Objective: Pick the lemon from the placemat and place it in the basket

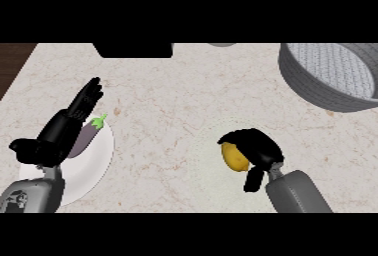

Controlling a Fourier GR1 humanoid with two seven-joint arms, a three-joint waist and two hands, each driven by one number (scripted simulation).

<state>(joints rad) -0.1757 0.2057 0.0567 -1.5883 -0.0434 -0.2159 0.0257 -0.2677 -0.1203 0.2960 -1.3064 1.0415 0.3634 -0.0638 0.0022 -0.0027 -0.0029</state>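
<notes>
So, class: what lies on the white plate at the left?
An eggplant with a green stem lies on the white plate. The open left hand is in front of it, hiding part of the eggplant and plate.

A white plate [92, 167] sits on the pale marbled counter [177, 95] at its left side. On the plate lies a purple eggplant [85, 136], its green stem end pointing up and to the right, toward the plate's upper rim; part of it is hidden. At the far edge of the counter stands a black boxy object [133, 49], cut off by the view, and just to its right a small grey rounded thing [221, 44] peeks in. Dark wood [13, 62] shows beyond the counter's left edge.
</notes>
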